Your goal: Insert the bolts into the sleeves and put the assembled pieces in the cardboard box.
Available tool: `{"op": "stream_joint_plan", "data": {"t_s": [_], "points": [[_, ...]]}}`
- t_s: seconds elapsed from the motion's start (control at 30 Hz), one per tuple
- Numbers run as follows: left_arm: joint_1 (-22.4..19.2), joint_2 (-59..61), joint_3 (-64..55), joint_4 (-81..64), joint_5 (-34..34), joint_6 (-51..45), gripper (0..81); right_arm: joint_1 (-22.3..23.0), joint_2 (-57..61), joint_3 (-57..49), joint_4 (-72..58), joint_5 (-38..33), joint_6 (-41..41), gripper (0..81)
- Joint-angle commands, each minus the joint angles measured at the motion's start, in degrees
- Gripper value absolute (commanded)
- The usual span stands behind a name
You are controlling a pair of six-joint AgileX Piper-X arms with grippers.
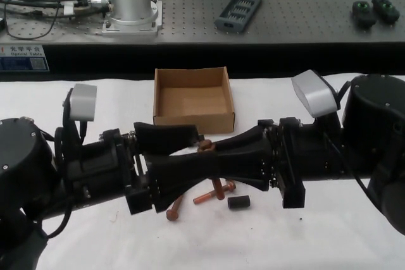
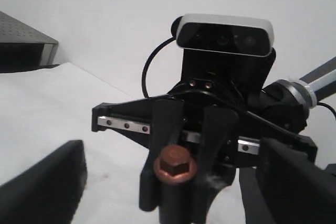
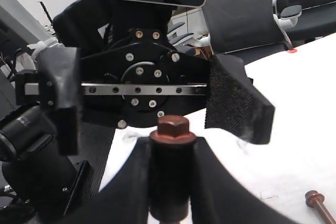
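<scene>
gripping a sleeve (image 3: 169, 177) with a bolt (image 3: 173, 128) in it, the right claw (image 2: 178, 187) hangs near the box (image 1: 193, 119). the left claw (image 3: 149, 100) faces it, wide open. loose bolts (image 1: 215, 193) and a spare sleeve (image 1: 239, 203) lie on the cloth (image 1: 316, 232).

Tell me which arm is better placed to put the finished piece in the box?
Right, probably: the right gripper is shut on the sleeve with the bolt in it, near the box; the left gripper is open, holding nothing.
</scene>
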State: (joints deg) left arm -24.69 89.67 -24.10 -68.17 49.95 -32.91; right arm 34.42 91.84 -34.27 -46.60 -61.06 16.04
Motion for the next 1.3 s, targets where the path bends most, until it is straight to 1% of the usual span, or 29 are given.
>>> {"op": "stream_joint_plan", "data": {"t_s": [0.0,0.1,0.13,0.17,0.27,0.37,0.5,0.6,0.7,0.73,0.87,0.93,1.0,1.17,1.27], "points": [[0.3,0.0,0.0,-1.0,-2.5,1.7,54.7,-0.5,-0.2,-0.6,-1.0,0.4,-0.2,4.6],[2.5,0.0,0.1,0.5,-9.4,1.0,54.3,-1.3,0.0,-2.4,2.7,4.2,0.7,4.6],[3.6,0.0,0.1,2.3,-11.9,-0.4,54.3,-1.8,0.6,-4.1,5.2,4.4,0.5,4.6],[4.8,0.0,0.1,4.0,-13.1,-0.4,54.3,-2.3,1.5,-6.1,7.5,4.5,-0.2,4.6],[7.8,-1.1,0.1,9.3,-12.6,-0.6,53.1,-3.4,5.3,-13.5,12.9,5.5,-3.4,4.6],[9.1,-3.8,0.1,12.2,-8.2,-0.6,47.3,-4.4,11.2,-21.4,16.6,5.7,-3.6,4.6],[9.1,-9.5,0.2,13.7,-6.8,-0.6,41.0,-5.3,19.1,-32.3,22.4,9.0,-3.6,4.6],[9.1,-14.7,0.2,18.1,-7.6,-0.6,37.1,-5.8,24.7,-41.6,30.7,15.0,-3.0,4.6],[9.1,-19.7,0.2,26.6,-8.0,0.5,31.5,-5.9,30.0,-50.8,40.4,19.8,-4.0,4.6],[9.1,-21.6,0.2,30.7,-9.1,1.7,30.2,-5.9,31.4,-53.2,42.7,21.1,-5.1,4.6],[9.1,-28.5,0.2,46.3,-15.0,9.7,30.2,-5.9,35.9,-62.5,50.4,28.0,-8.2,4.6],[9.1,-31.8,0.2,54.2,-19.0,12.3,30.2,-5.9,37.5,-65.5,52.1,32.1,-8.2,4.6],[9.1,-34.3,0.2,60.2,-21.1,13.6,29.0,-5.9,38.8,-67.3,53.0,35.5,-8.0,4.6],[9.1,-39.6,0.2,67.7,-21.5,13.6,21.4,-5.9,39.6,-68.1,54.7,41.5,-7.9,4.6],[9.1,-41.2,0.2,68.5,-21.7,13.6,17.9,-5.9,39.6,-68.1,55.7,42.1,-8.4,4.6]]}}
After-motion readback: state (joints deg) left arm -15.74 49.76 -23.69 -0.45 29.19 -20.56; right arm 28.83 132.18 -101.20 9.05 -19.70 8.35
